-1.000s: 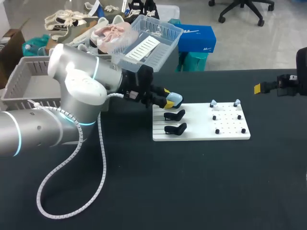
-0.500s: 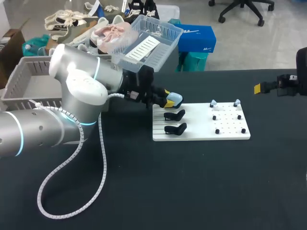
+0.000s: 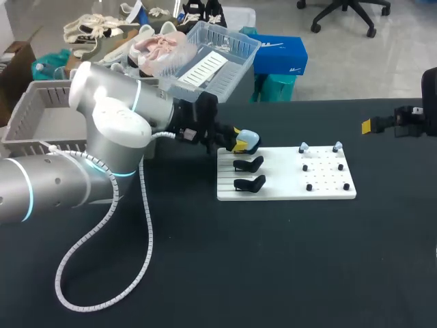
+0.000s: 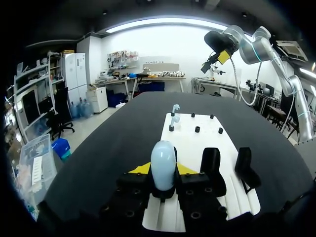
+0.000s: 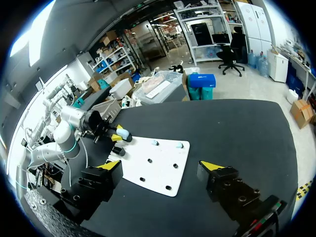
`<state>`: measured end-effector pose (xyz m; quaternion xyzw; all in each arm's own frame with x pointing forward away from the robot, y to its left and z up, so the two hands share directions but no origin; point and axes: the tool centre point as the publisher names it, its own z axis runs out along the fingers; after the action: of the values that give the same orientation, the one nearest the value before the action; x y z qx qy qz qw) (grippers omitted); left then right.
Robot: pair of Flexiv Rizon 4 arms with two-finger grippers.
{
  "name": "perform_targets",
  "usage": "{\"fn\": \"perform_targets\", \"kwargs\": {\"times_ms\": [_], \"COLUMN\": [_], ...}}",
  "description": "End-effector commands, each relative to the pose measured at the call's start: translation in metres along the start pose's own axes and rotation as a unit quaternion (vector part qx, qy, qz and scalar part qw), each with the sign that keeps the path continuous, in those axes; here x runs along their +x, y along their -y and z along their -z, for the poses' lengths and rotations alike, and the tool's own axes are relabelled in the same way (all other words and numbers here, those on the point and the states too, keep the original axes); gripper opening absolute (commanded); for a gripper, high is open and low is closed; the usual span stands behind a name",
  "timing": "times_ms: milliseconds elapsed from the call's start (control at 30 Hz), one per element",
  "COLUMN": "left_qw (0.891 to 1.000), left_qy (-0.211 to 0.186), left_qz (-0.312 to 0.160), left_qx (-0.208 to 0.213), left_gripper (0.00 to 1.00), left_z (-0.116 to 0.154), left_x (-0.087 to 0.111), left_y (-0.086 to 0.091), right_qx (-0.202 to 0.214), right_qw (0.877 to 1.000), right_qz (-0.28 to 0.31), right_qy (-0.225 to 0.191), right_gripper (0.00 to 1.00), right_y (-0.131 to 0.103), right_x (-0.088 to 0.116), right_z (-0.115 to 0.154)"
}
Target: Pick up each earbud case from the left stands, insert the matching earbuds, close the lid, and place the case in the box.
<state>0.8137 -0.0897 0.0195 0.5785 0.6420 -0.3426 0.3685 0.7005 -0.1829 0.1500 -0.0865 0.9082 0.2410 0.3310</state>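
1. Black cloth covers the table. At the far left corner of the white board lying on it, the left tool is clamped on the pale blue earbud case. One yellow tip presses each side, and the case stands upright between them.
2. The case still rests in the far stand of the board's row. The two black stands nearer to me, the middle stand and the near stand, carry nothing.
3. Two pale earbuds sit on pegs along the far right part of the board, well apart from the case.
4. The right tool waits by the table's far right edge with its fingers spread wide and nothing between them.
5. The step in hand looks like lifting the case off its stand.
   - It should rise straight up until it is clear of the black cradle, then travel toward the earbuds.
   - The shell is smooth and rounded, so it may twist or slip. A firm, level grip and an unhurried carry would suit it.
   - I cannot tell whether the lid is open.
6. Compared with a second ago, the case and left tool sit in nearly the same place in the head view. The board, earbuds and right tool have not shifted.
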Motion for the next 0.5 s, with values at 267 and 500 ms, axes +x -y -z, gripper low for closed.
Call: {"fn": "perform_targets", "kwargs": {"times_ms": [267, 500], "left_qw": [0.999, 0.995], "left_qy": [0.038, 0.081], "left_qz": [-0.005, -0.018], "left_qx": [0.027, 0.049], "left_gripper": [0.00, 0.00], "left_z": [0.027, 0.051], "left_x": [-0.017, -0.043], "left_y": [0.009, 0.029], "right_qx": [-0.002, -0.002], "right_qw": [1.000, 1.000], "right_qz": [0.001, 0.001], "right_qy": [0.000, 0.000], "right_gripper": [1.00, 1.00], "right_y": [0.001, 0.001], "right_x": [0.000, 0.000], "right_z": [0.000, 0.000]}}
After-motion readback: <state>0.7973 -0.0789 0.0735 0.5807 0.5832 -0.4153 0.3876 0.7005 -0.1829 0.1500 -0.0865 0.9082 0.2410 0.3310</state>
